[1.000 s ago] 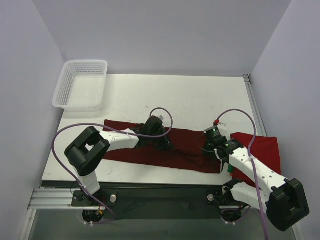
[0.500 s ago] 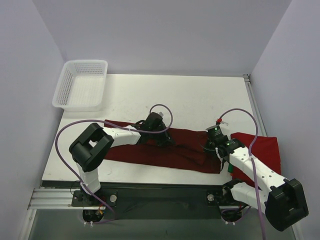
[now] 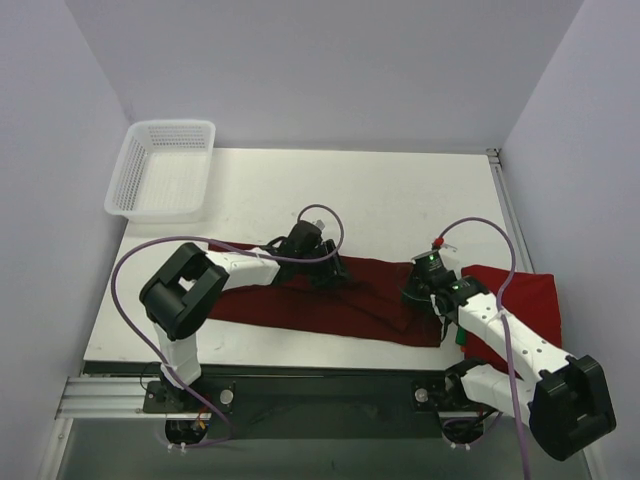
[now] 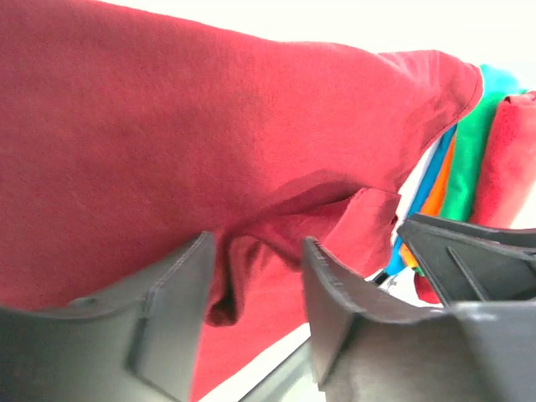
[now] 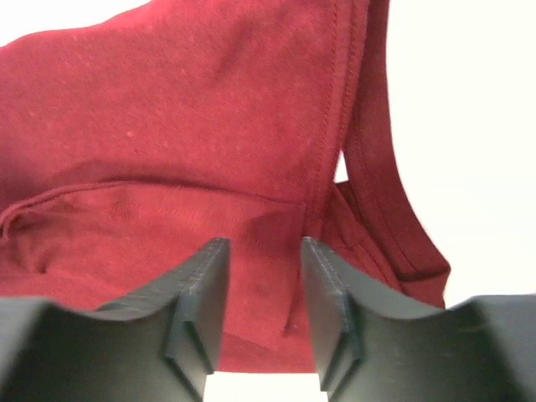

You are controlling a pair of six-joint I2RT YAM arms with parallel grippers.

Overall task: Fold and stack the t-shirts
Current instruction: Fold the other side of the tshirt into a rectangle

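I find the white mesh basket (image 3: 172,123) at the far left corner of the table (image 3: 400,190), partly overhanging the edge, well apart from both arms; its mesh floor shows across its whole inside. The dark maroon t-shirt (image 3: 300,305) lies as a long band across the near half of the table, running from left of centre to near the right arm, with creases and a loose fold towards its right end. The brighter red t-shirt (image 3: 525,300) lies flat at the near right of the table, just beside the maroon one and partly under the right arm. In the left wrist view, an edge of the green t-shirt (image 4: 469,159) shows beside that red cloth, with thin strips of blue and orange cloth next to it. The left gripper (image 3: 330,272) sits low over the middle of the maroon shirt, at its far edge. Its jaws are spread, and a raised fold of maroon cloth lies in the gap with no pinch visible from either finger (image 4: 151,318). The right gripper (image 3: 415,295) is over the maroon shirt's right end. Its jaws are parted by a narrower gap, and the hem and stitched seam lie below them, not clamped.
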